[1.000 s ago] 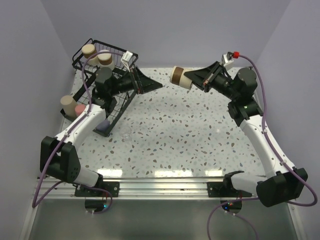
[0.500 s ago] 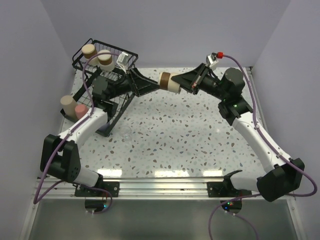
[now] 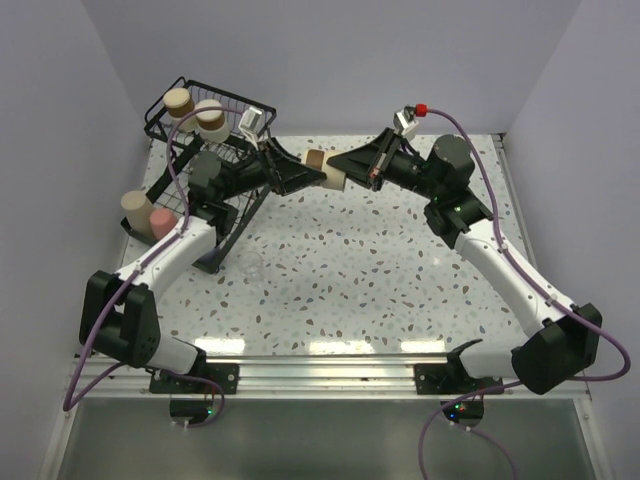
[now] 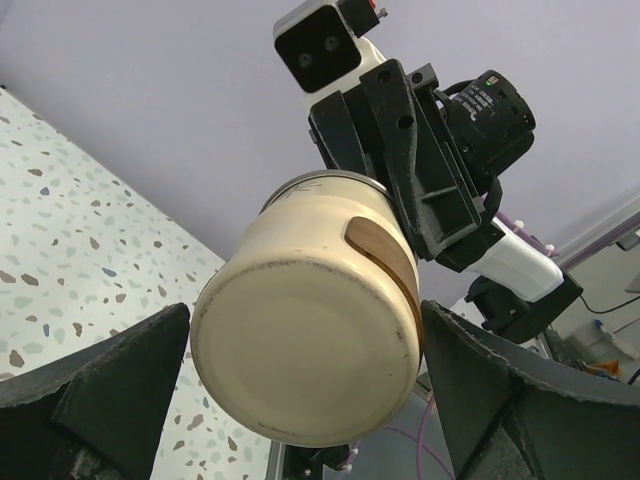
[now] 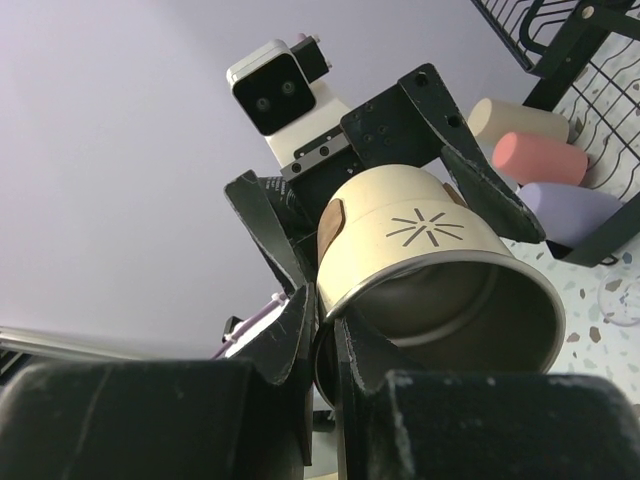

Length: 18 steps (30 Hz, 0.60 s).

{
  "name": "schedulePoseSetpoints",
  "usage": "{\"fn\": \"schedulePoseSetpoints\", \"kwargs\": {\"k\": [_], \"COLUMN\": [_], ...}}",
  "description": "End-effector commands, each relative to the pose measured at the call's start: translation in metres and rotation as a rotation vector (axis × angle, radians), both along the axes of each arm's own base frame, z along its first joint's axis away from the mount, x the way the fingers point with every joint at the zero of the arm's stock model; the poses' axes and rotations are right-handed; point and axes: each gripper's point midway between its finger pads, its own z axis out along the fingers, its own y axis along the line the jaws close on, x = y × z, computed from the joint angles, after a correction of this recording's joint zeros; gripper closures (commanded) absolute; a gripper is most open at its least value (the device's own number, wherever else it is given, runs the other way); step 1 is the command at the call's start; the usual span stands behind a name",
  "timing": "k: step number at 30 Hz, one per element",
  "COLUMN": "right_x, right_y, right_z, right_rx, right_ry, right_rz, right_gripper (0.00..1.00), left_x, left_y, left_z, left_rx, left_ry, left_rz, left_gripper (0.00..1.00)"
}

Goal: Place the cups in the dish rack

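My right gripper is shut on the rim of a cream cup with a brown patch and steel inside, and holds it sideways in the air. In the right wrist view one finger is inside the cup and one outside. My left gripper is open, with its fingers on either side of the cup's base. The black wire dish rack stands at the far left. It holds two cream cups on top and a tan and a red-pink cup below. A lavender cup lies beside them.
A clear glass cup stands on the speckled table in front of the rack, near my left forearm. Lavender walls close in the back and both sides. A metal rail with the arm bases runs along the near edge.
My right arm has carried the cream cup to the left. My left gripper has turned toward it, and its open fingers now flank the cup's base.
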Motion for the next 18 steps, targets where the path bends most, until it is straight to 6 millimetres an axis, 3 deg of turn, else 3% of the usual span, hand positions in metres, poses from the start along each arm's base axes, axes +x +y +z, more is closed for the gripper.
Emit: {"fn": "schedulePoseSetpoints", "kwargs": {"k": [1,18], "right_x": [-0.012,-0.016], "right_y": [-0.003,-0.011], "right_z": [0.029,0.013], "right_rx": [0.044,-0.005], "right_ry": [-0.095,-0.081], "right_rz": [0.015,-0.024], "right_gripper": [1.00,1.00], "left_x": [-0.008,-0.004], "left_y": [0.005,0.010], "left_z": [0.022,0.026], "left_rx": [-0.013,-0.014], "left_ry": [-0.092,-0.076], "left_rz": [0.029,0.055], "left_gripper": [0.00,0.08]}}
